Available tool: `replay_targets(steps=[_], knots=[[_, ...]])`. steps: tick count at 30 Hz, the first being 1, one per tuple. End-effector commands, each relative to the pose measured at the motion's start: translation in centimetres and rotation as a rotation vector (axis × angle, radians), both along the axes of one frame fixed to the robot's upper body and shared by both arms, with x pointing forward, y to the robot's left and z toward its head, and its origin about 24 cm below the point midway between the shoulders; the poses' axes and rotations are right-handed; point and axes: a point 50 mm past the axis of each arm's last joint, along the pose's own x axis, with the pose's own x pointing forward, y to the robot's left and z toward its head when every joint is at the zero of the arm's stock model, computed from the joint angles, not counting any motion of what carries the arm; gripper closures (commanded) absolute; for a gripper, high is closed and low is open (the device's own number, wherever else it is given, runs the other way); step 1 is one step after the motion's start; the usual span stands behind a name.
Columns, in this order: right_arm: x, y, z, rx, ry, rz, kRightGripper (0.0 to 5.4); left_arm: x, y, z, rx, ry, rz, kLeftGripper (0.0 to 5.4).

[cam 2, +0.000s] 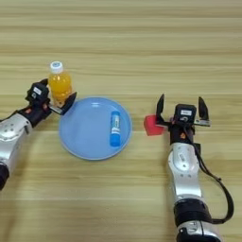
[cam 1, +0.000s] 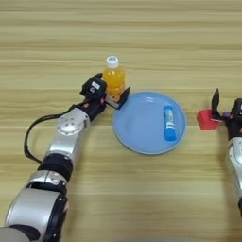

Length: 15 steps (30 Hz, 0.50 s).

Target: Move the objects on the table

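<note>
The orange-drink bottle (cam 1: 114,78) stands upright on the surface (cam 1: 142,28), just beside the blue plate (cam 1: 142,132). It is bracketed by the wide fingers of the left gripper (cam 1: 113,94), probably for a grasp. The glue-stick tube (cam 1: 168,123) lies in the plate. The right gripper (cam 2: 182,109) is spread wide beside the red cube (cam 2: 152,125), holding nothing.

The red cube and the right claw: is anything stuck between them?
No, nothing visible is in the way. The red cube sits on the table just left of the right gripper, whose two black fingers are spread open. The blue plate lies further left, on the cube's other side.
</note>
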Motion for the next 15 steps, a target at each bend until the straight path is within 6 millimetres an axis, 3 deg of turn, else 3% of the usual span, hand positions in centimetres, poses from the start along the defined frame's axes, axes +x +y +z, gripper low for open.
replay_targets(steps=[1, 15], knots=[[0.34, 0.29, 0.43, 0.004, -0.011, -0.002, 0.02, 0.77, -0.25, 0.52, 0.015, -0.014, 0.006, 0.0], [0.29, 0.35, 0.4, 0.004, -0.009, -0.002, 0.02, 1.38, -0.3, 0.31, 0.026, -0.006, 0.046, 0.0]])
